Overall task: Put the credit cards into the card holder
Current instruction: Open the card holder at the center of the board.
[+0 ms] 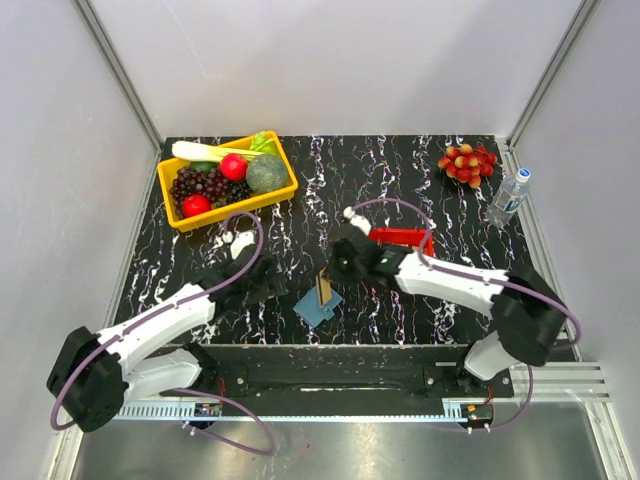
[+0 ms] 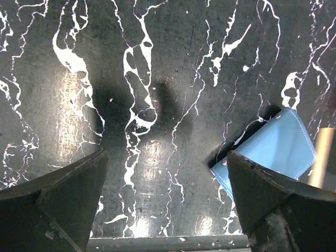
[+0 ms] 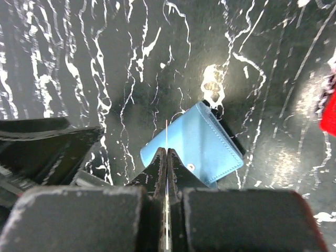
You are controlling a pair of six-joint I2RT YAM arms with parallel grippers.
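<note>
The blue card holder (image 1: 319,307) lies closed on the black marble table near the front edge. My right gripper (image 1: 334,279) hangs just above it, shut on a tan credit card (image 1: 325,291) held upright. In the right wrist view that credit card (image 3: 167,132) shows edge-on as a thin line between the closed fingers, over the near left part of the card holder (image 3: 207,139). My left gripper (image 1: 266,281) stands open to the left of the holder with nothing in it. Its wrist view shows bare table between the open fingers (image 2: 71,197), with the card holder (image 2: 275,147) and the tan card (image 2: 322,156) at the right.
A red tray (image 1: 402,237) sits right behind the right gripper. A yellow basket (image 1: 232,212) of fruit and vegetables stands at the back left. A cluster of red fruit (image 1: 467,163) and a water bottle (image 1: 509,195) are at the back right. The table's metal front rail (image 2: 168,242) lies below the left gripper.
</note>
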